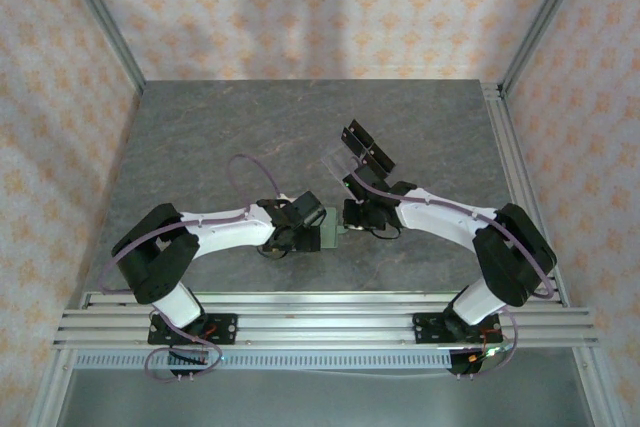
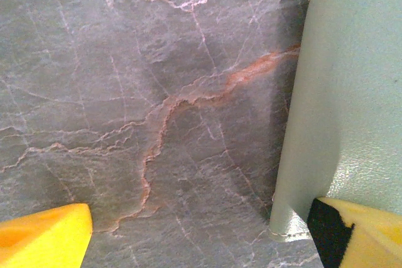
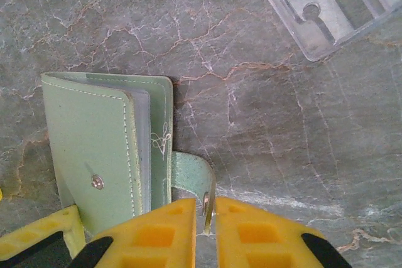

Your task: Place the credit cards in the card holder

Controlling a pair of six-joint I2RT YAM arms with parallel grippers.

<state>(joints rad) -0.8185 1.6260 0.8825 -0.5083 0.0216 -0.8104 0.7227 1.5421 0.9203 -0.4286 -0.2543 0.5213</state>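
— Position of card holder point(image 3: 94, 149)?
— Flat on tabletop point(image 3: 282, 123), right tool nearly closed at snap tab point(image 3: 191, 174); left tool point(image 2: 201, 236) spread wide, one finger point(image 2: 370, 236) over its cover.
— Handling?
— Likely light, soft, floppy; best gripped by stiff edge.

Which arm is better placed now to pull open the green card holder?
Right. The right hand is nearly closed at the snap tab of the card holder. The left hand stands open, with one finger at the cover's edge.
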